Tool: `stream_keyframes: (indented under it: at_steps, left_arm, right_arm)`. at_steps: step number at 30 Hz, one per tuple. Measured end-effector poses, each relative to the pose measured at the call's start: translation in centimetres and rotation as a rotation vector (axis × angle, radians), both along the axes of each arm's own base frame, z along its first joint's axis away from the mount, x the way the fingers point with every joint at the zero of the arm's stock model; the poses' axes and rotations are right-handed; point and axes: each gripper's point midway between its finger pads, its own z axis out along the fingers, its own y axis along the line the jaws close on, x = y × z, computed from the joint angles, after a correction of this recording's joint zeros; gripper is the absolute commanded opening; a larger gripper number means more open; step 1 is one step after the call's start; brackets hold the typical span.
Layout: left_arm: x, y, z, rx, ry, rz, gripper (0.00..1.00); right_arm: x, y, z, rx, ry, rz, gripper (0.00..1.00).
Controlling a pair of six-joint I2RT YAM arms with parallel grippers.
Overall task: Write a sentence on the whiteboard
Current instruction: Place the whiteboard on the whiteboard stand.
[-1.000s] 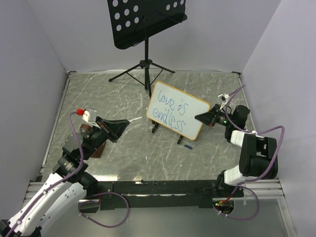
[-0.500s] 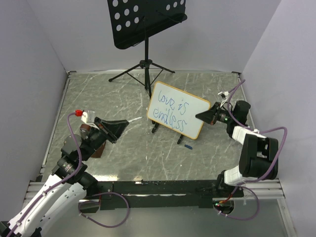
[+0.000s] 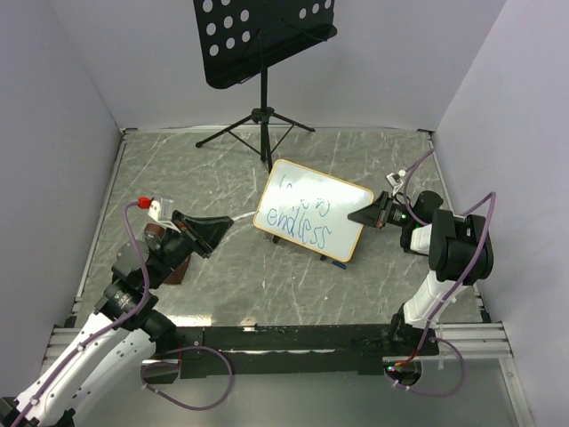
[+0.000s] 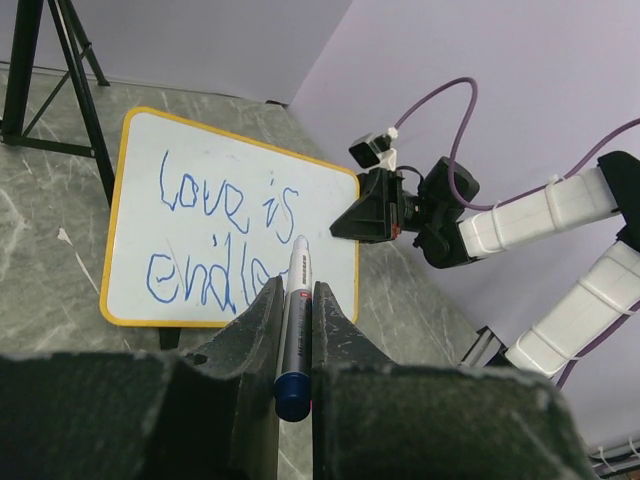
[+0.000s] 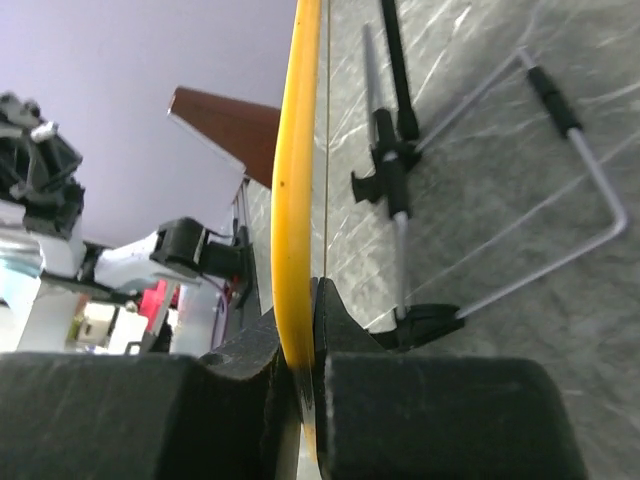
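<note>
The whiteboard (image 3: 309, 216) stands mid-table, wood-framed and tilted back. The blue sentence (image 3: 303, 225) "love is endless" shows in two lines, the top line faint from above. In the left wrist view the whiteboard (image 4: 320, 215) faces me and the sentence (image 4: 215, 240) is partly hidden behind the marker. My right gripper (image 3: 359, 216) is shut on the board's right edge, which shows as a yellow rim (image 5: 298, 190) between its jaws (image 5: 300, 305). My left gripper (image 3: 224, 223) is left of the board and apart from it, shut on a grey marker with a blue end (image 4: 294, 325).
A black perforated music stand (image 3: 263, 37) on a tripod stands behind the board; its legs (image 4: 62, 70) show in the left wrist view. A small blue cap (image 3: 338, 263) lies in front of the board. A brown block (image 3: 175, 264) sits under the left arm. The board's wire foot (image 5: 570, 215) rests on the table.
The whiteboard has shifted left and tipped further back. My right gripper has followed at its right edge. The left arm and marker have not moved.
</note>
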Motion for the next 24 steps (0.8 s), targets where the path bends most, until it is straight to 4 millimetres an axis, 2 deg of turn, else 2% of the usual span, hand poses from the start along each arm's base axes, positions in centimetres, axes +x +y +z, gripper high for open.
stream_keyframes:
  at_steps: [4,10,14,24]
  left_arm:
    - [0.0,-0.1,-0.1,0.002,0.002,-0.005,0.01]
    - [0.1,-0.3,-0.4,0.010,0.010,-0.013,0.01]
    - [0.1,-0.3,-0.4,0.010,0.011,-0.013,0.01]
    - [0.0,-0.2,-0.3,0.009,0.008,-0.012,0.01]
  right_arm:
    - [-0.5,0.1,1.3,-0.043,-0.127,0.013,0.00]
    - [0.7,-0.1,2.9,-0.151,-0.293,-0.005,0.00]
    - [1.3,-0.1,2.4,-0.190,-0.289,-0.004,0.00]
    - [1.2,-0.1,1.3,-0.232,-0.245,0.038,0.00]
